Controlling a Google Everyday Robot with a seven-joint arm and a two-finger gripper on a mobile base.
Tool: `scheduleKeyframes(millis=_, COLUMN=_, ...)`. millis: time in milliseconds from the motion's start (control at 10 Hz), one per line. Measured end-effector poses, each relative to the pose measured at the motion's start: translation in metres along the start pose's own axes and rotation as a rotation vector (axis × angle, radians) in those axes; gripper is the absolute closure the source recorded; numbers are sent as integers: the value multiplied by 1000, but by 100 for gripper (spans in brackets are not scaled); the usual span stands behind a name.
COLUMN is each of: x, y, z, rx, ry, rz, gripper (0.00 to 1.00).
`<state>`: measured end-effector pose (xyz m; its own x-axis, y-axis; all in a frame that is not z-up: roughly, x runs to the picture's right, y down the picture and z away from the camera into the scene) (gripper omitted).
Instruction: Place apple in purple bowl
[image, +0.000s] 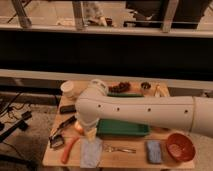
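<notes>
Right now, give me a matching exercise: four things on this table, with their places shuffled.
1 gripper
2 carrot
3 red bowl
4 white cup

A near right corner
B far left corner
C near left, beside the grey cloth
D hovering open, just right of the apple

Pairs: 1-D, 2-C, 3-A, 4-B

Cream gripper (90, 133) beside yel-orange apple (78, 128); red bowl (180, 146), grn tray (122, 129), orange carrot (69, 149)

No words, numbers or signs to read anywhere, none on the white arm (145, 112) across the middle of the frame, none on the gripper (90, 133) low and left of the middle, none on the wooden table (131, 159).
</notes>
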<state>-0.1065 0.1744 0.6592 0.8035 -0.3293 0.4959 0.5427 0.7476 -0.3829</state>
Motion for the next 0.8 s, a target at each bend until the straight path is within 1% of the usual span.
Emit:
scheduleKeyframes(millis=200, x=-11, y=-10, z=14, rx=-17, ry=-31, rz=-15, gripper=20)
scheduleKeyframes(millis=400, x=-13, y=-19, z=24, rx=-25, ry=-64, rz=-13, gripper=20)
scheduleKeyframes(millis=500, x=-15, y=-26, z=30, rx=-23, ry=-81, rz=-17, gripper=20)
scheduleKeyframes(millis=800, x=-8, y=-46, z=42, rx=-7, ry=-107, rz=-6, gripper=20)
